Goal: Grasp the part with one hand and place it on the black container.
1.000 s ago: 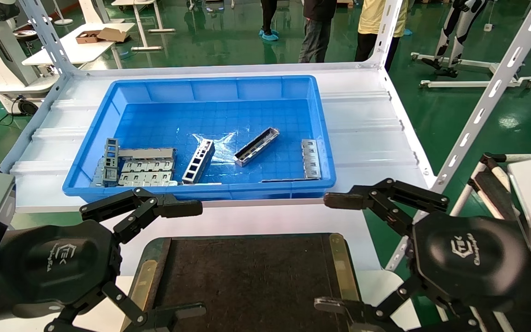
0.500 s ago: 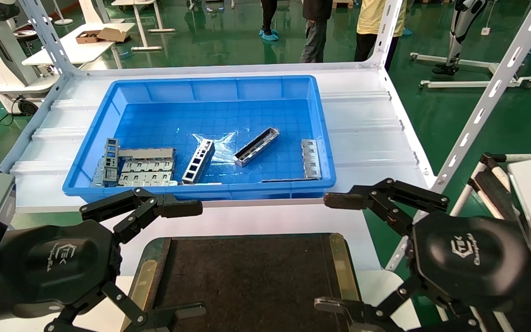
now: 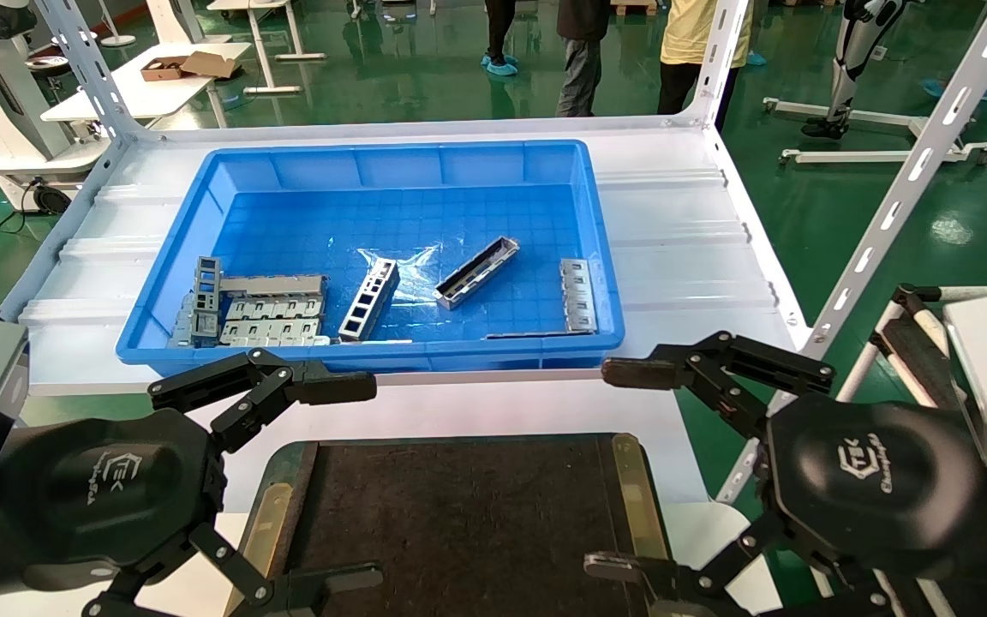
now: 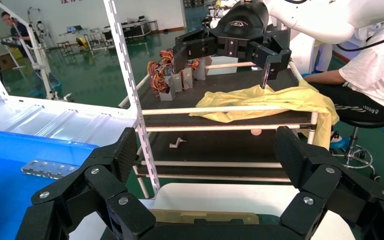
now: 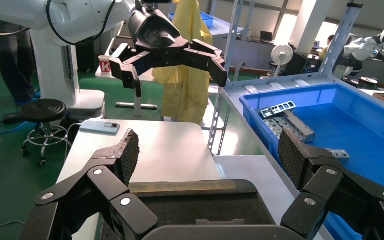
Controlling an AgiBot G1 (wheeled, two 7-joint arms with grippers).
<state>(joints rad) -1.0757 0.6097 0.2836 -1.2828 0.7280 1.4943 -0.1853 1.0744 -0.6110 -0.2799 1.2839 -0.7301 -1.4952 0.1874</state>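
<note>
The part [image 3: 476,272], a long grey channel bar, lies at an angle on the floor of the blue bin [image 3: 373,356], right of its middle. The black container [image 3: 459,514], a flat felt tray with brass side strips, sits at the near edge of the table between my arms. It also shows in the left wrist view [image 4: 205,216] and the right wrist view [image 5: 200,205]. My left gripper [image 3: 348,484] [image 4: 207,155] is open and empty at the tray's left edge. My right gripper [image 3: 613,470] [image 5: 210,152] is open and empty at the tray's right edge.
The bin also holds a ladder-like strip [image 3: 369,300], a stack of flat slotted plates [image 3: 275,319] at its left and another plate [image 3: 577,294] at its right wall. A white rack upright [image 3: 888,206] slants down on the right. People stand beyond the table.
</note>
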